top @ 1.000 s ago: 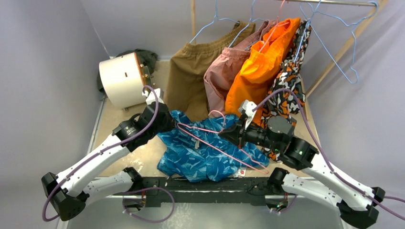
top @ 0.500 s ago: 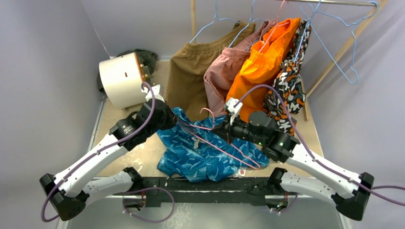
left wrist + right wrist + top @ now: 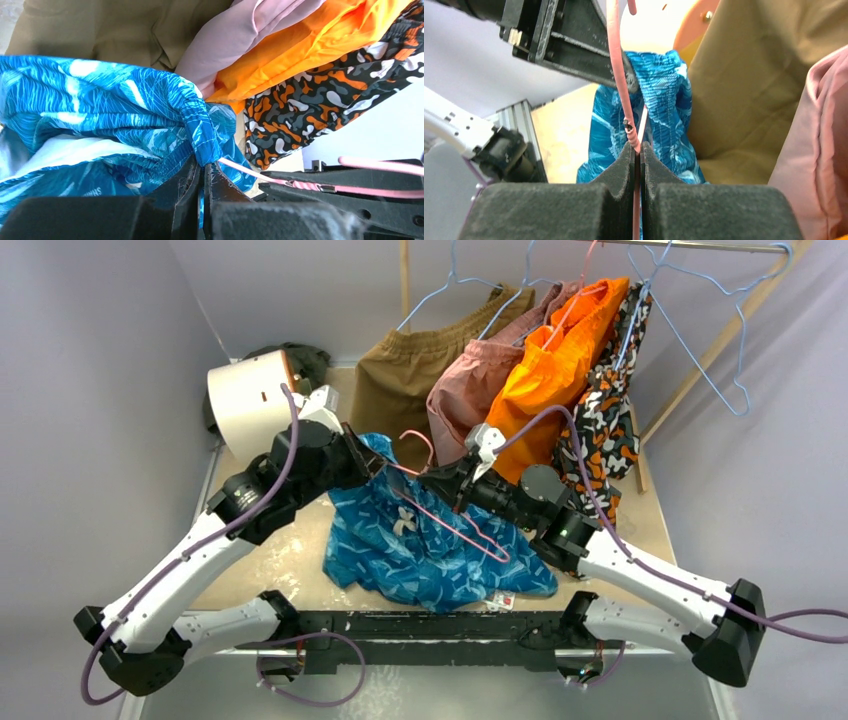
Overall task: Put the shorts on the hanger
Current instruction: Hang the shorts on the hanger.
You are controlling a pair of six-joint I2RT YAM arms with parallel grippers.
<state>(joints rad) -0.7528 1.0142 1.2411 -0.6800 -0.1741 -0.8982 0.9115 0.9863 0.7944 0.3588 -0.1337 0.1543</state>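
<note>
The blue-and-teal shorts [image 3: 420, 550] lie partly on the table, their waistband lifted at the top left. My left gripper [image 3: 362, 462] is shut on the waistband edge; the left wrist view shows the blue fabric [image 3: 150, 115] pinched between my jaws. My right gripper [image 3: 440, 483] is shut on the pink hanger [image 3: 455, 520] at its neck, just below the hook. The hanger's body rests over the shorts. In the right wrist view the pink wire [image 3: 621, 85] rises from my closed jaws, with the shorts [image 3: 659, 105] behind it. One hanger arm [image 3: 250, 172] reaches the pinched fabric.
Brown shorts [image 3: 400, 390], pink shorts [image 3: 465, 390], orange shorts [image 3: 550, 380] and a camouflage-pattern garment [image 3: 605, 415] hang on a rail at the back. Light blue wire hangers [image 3: 710, 350] hang at the right. A white cylinder [image 3: 245, 405] stands at the back left.
Both grippers moved toward the back. The left gripper lifted the waistband higher. The right gripper carried the hanger leftward over the shorts, closer to the left gripper.
</note>
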